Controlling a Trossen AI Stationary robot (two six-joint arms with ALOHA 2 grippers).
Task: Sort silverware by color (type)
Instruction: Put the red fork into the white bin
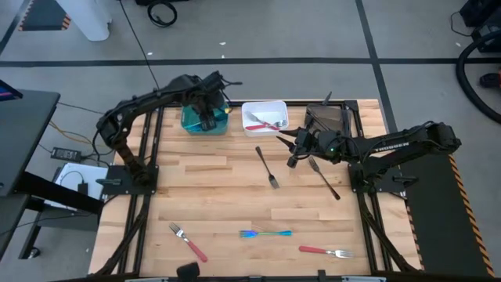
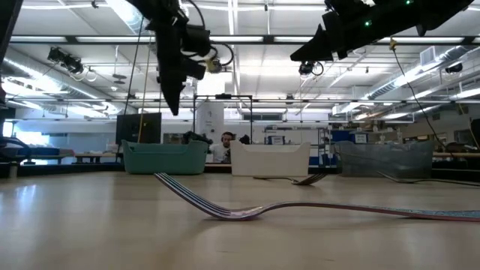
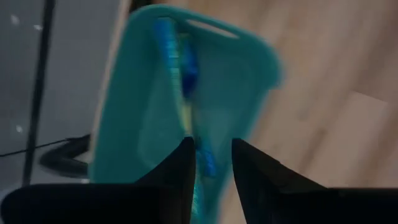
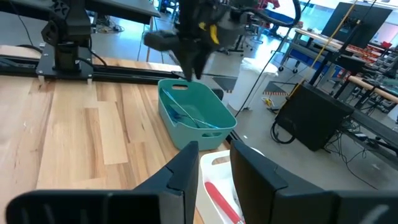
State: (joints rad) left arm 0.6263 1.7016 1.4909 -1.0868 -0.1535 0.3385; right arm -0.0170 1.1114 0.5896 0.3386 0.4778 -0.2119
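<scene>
My left gripper point(image 1: 207, 119) hangs fingers-down over the teal bin point(image 1: 192, 124) at the table's far edge. It is open and holds nothing point(image 3: 214, 163). Iridescent blue forks point(image 3: 186, 78) lie inside that bin. My right gripper point(image 1: 290, 152) hovers open and clear of the table, just near of the white bin point(image 1: 275, 105), which holds a red-handled fork and a metal one. Lying flat on the table are two dark forks point(image 1: 268, 168) point(image 1: 325, 178), two red-handled forks point(image 1: 189, 241) point(image 1: 326, 252) and a blue-teal fork point(image 1: 266, 233).
A dark brown bin point(image 1: 327, 117) stands right of the white bin. The three bins line the far edge. The loose forks lie in the middle and along the near edge. A person point(image 2: 225, 142) sits in the room beyond the table.
</scene>
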